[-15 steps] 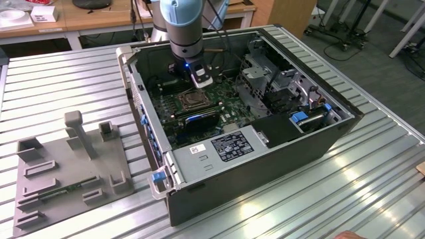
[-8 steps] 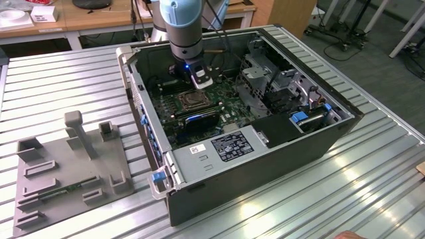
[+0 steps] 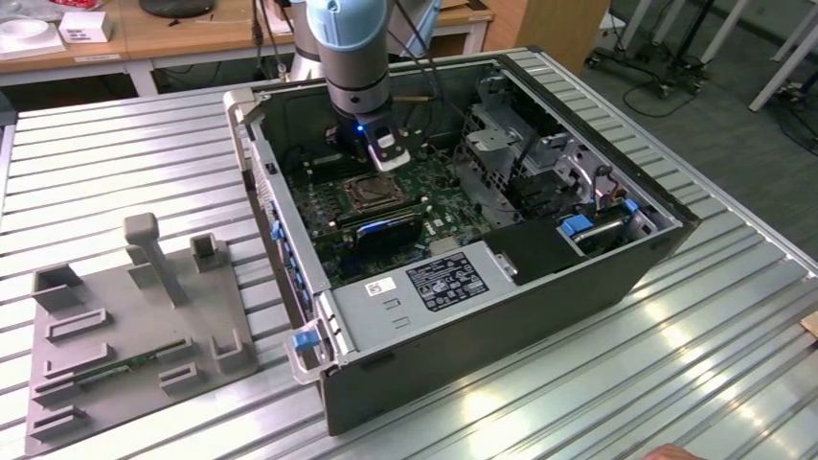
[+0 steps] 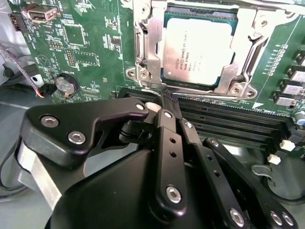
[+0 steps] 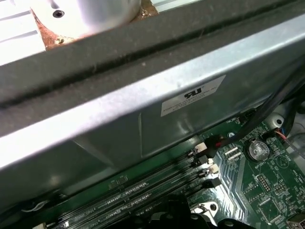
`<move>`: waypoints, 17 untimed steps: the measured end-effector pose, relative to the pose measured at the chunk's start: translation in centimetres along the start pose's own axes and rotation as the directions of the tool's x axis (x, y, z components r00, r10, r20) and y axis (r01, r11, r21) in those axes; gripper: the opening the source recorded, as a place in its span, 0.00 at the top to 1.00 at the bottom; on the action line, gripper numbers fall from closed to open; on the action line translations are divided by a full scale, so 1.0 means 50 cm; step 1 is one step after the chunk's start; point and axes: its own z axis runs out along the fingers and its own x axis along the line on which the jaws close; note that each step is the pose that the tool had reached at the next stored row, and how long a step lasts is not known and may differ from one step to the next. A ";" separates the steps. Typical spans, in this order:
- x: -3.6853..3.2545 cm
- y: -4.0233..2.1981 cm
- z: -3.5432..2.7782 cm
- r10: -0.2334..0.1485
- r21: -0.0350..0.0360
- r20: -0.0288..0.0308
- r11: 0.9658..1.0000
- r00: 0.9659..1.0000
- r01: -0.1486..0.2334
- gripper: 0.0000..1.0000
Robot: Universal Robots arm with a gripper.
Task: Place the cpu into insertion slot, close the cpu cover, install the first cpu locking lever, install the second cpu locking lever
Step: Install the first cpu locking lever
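In the second wrist view the cpu [image 4: 199,51] sits in the insertion slot [image 4: 167,14] with the cpu cover [image 4: 151,47] closed over its edges. The end effector [image 4: 167,102] hangs just beside the slot, above the memory slots [image 4: 228,121], fingers closed together and holding nothing. The computer case [image 3: 511,316] lies open on the worktop [image 3: 115,163].

In the second wrist view the end effector [image 4: 167,101] hides the memory slots' [image 4: 228,121] near ends.
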 end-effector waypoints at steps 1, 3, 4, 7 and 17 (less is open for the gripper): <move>0.000 0.000 0.000 -0.001 0.002 0.001 1.000 1.000 0.001 0.89; 0.001 0.001 0.001 -0.002 0.005 0.003 1.000 1.000 0.002 0.89; 0.001 0.001 0.001 -0.002 0.007 0.003 1.000 1.000 0.002 0.89; 0.001 0.002 0.002 -0.003 0.011 0.005 1.000 1.000 0.003 0.89; 0.003 0.003 0.005 -0.004 0.015 0.007 1.000 1.000 0.004 0.89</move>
